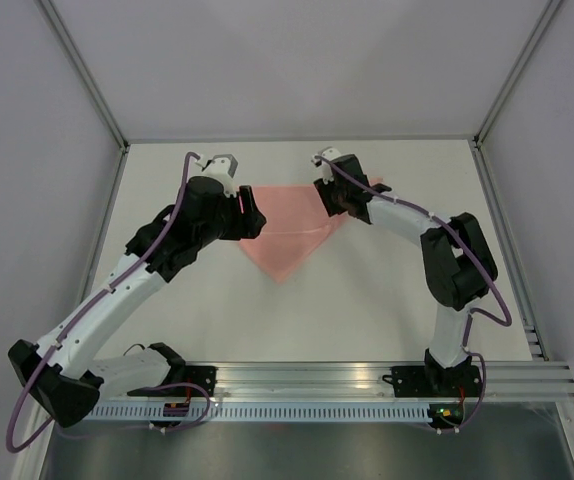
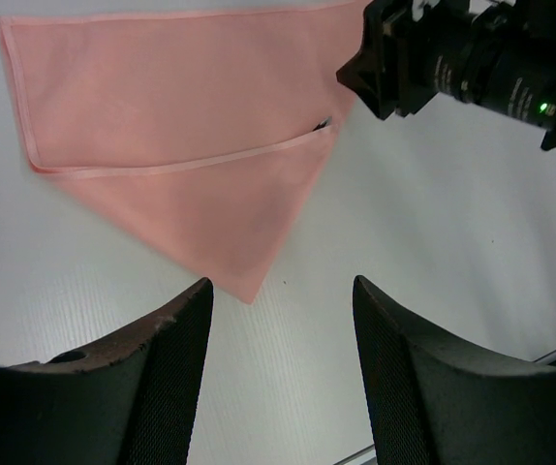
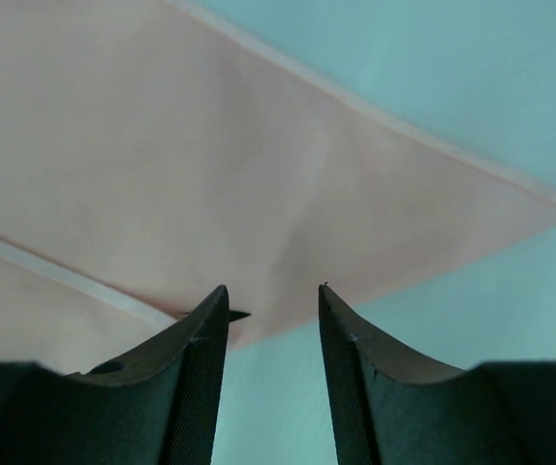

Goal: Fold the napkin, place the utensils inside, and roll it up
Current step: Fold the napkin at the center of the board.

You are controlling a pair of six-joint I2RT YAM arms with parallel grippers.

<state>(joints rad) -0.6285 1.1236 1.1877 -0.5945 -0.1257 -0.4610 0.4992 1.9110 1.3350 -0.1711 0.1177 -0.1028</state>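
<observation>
Folded pink napkin (image 1: 285, 232) (an uneven four-cornered shape) toward far edge of worktop (image 1: 367, 310), left gripper (image 2: 283, 284) part-open, right gripper (image 3: 273, 288) part-open above it, both empty

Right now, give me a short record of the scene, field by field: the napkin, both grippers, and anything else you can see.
napkin: pale pink, folded into an uneven four-cornered shape, flat on the white table
left gripper: open, empty, hovering by one corner of the napkin
right gripper: open, empty, over the napkin's folded edge
dark tip: pokes out at that edge; too small to identify
</observation>
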